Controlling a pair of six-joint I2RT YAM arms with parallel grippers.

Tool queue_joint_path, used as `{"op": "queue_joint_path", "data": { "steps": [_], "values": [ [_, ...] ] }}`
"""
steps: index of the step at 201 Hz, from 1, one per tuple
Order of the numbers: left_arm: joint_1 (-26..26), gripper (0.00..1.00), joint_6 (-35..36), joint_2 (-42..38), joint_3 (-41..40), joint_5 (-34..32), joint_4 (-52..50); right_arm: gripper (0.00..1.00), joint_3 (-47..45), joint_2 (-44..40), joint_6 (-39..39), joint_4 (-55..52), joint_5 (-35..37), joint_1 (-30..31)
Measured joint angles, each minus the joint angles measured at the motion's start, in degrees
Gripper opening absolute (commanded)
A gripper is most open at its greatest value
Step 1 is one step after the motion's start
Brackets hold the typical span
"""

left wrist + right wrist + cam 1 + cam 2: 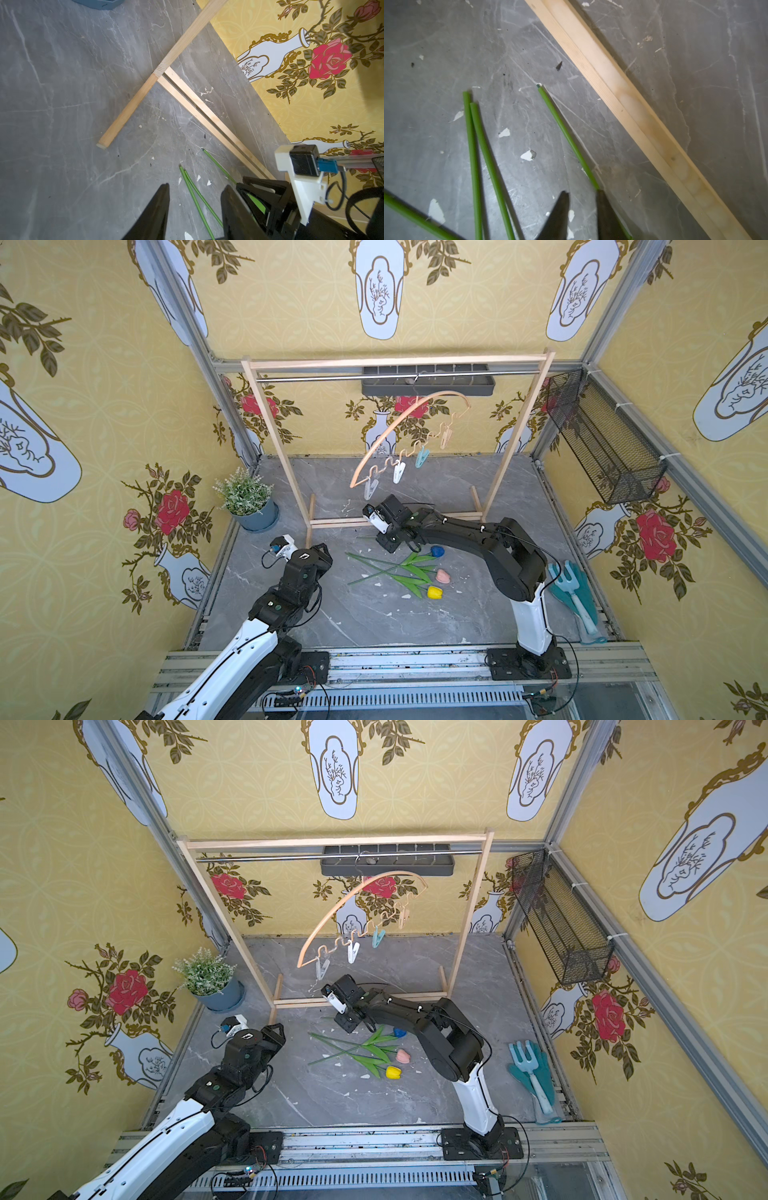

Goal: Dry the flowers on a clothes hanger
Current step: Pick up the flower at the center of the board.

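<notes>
In both top views the flowers (409, 570) lie on the grey table (374, 626) near its middle, with stem ends toward 9 o'clock and heads toward 3 o'clock. The clothes hanger (379, 438) hangs tilted from the rail of the wooden rack (395, 363) at 12 o'clock. The right arm (469, 535) reaches low from 4 o'clock with its elbow bent. Its wrist is dipped, so the right gripper (390, 546) points down at the flowers' 12 o'clock side. The left arm (291, 593) rises from 7 o'clock, and the left gripper (323, 552) sits at the flowers' 9 o'clock.

In the left wrist view, the left gripper (195, 207) has its fingers apart with nothing held, and the stem ends lie beyond it.

In the right wrist view, the right gripper (581, 209) is parted close over the table. One stem (569, 139) runs alongside a finger and perhaps touches it, but the blur leaves that unsure.
</notes>
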Motion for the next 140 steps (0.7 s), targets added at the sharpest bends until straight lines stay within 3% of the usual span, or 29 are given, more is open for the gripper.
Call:
{"op": "queue_joint_path", "data": {
  "steps": [26,64,119,140],
  "values": [
    [0.0,0.49,-0.5,0.2,-0.46,0.33,0.55,0.65,2.54,2.56,-0.02,-3.76,-0.07,-3.06],
    [0.0,0.49,-2.12,0.42,-1.27,0.44,1.36,0.57,6.75,4.04,-0.31,-7.48,-3.58,-5.75],
    [0.0,0.48,-2.75,0.13,-1.99,0.52,1.68,0.54,7.54,4.55,-1.99,-10.49,-9.09,-5.97],
    [0.0,0.47,-3.54,-0.02,-2.75,0.52,1.75,0.48,6.97,5.29,-2.45,-11.04,-9.84,-5.9]
  ]
}}
